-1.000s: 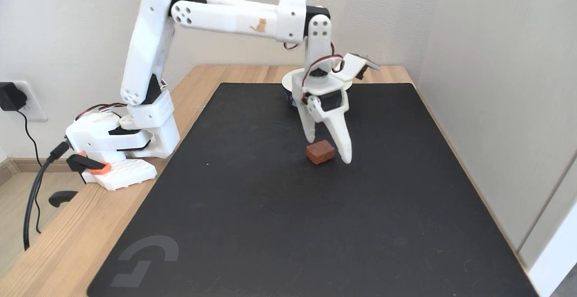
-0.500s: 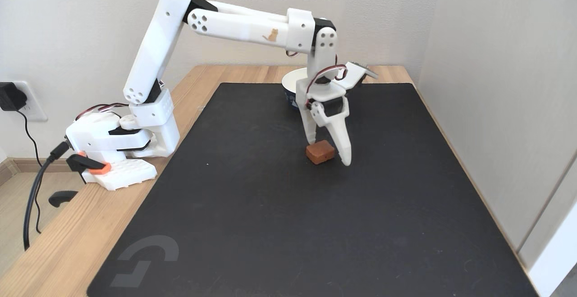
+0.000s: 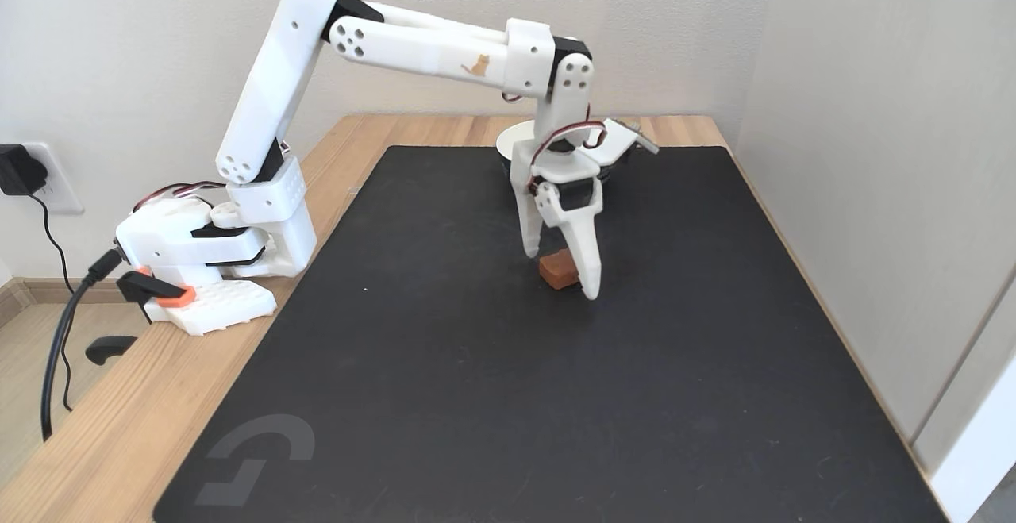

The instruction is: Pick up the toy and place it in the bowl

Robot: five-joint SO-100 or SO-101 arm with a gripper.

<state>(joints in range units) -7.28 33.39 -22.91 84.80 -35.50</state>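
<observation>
Now the jaws [image 3: 562, 275] stand just as wide around the toy [image 3: 557, 270] as half a second back, when they stood with the block sitting squarely between them. In the fixed view the longer white finger [image 3: 586, 257] crosses in front of the block's right side and hides part of it, while the shorter finger comes down just behind its left edge. The block also looks turned and slightly tipped where it lay flat before, so the fingers have most likely met it and nudged it as they came down. The jaws are partly open around the block, yet whether they press it firmly on both sides cannot be told from this angle. The toy is low on the black mat [image 3: 476, 364] that covers the wooden bench [image 3: 103, 444], near the mat's middle and a little toward the far side; no gap shows beneath it. For the task this reads as the grasp being set up: the lift has not begun, and a skewed block could slip out if the squeeze is uneven. The bowl [image 3: 508, 144] stands at the far edge of the mat, behind the wrist, which hides most of it. A slice of its pale rim and inside wall shows, and what can be seen of the interior holds nothing, though the rest is covered.
</observation>
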